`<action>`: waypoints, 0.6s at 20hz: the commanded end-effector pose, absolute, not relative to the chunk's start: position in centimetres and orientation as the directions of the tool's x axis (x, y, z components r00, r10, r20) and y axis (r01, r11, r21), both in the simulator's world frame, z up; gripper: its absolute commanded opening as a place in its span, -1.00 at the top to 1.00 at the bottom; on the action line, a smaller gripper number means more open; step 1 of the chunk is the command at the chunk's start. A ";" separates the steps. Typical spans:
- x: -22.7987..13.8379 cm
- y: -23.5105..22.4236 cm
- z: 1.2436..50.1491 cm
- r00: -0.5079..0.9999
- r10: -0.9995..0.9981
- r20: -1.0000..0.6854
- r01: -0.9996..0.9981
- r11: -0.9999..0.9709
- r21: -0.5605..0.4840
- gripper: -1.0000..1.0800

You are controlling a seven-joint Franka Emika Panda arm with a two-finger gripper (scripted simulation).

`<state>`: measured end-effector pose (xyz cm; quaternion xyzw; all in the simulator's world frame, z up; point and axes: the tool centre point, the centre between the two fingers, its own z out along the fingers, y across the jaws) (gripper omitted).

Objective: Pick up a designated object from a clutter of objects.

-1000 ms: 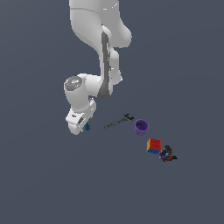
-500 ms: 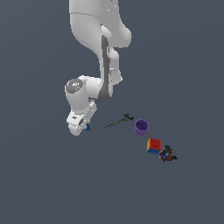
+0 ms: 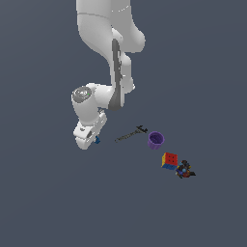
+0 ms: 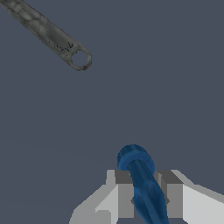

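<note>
Not lifted yet, gripper (image 4: 146,197) w/ blue piece (image 4: 142,183), open floor around.

The gripper (image 3: 94,140) is holding still low at the floor, with the blue piece (image 3: 97,140) between its fingers.

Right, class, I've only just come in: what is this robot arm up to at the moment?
The arm's gripper is down over a small blue piece, which sits between its two fingers. Whether they grip it cannot be told. A grey tool, purple cup, coloured cube and dark toy lie untouched to the exterior view's right.
</note>
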<state>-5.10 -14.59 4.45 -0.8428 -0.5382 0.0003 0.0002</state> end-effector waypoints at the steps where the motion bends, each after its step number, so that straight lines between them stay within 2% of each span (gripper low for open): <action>1: -4.9 -14.4 4.9 0.420 0.907 0.000 0.907 -0.420 0.000 1.00; 12: -2.7 -11.4 10.8 0.420 0.907 0.000 0.907 -0.420 0.000 1.00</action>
